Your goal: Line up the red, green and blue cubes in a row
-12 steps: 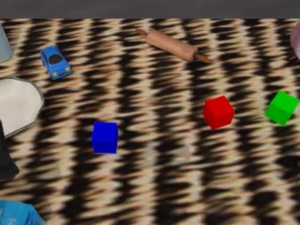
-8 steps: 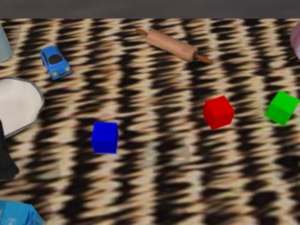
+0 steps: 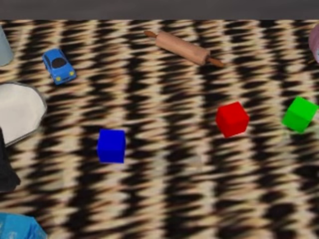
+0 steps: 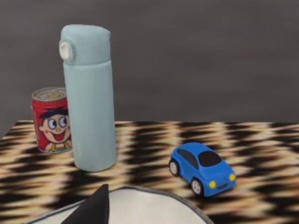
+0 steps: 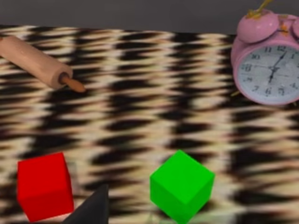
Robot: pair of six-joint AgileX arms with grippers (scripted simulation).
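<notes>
No cube gripped yet; finger state can't be told on either arm. Red cube (image 3: 232,119) and green cube (image 3: 299,114) sit near each other at right, blue cube (image 3: 111,145) well apart at left. Judged next: right arm reaches for a cube.

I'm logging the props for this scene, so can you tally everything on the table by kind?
Cubes: 3, red, green, blue
Toy car: 1
Rolling pin: 1
Flask: 1
Drink can: 1
Alarm clock: 1
White bowl: 1
Light-blue item: 1
Total: 10
</notes>
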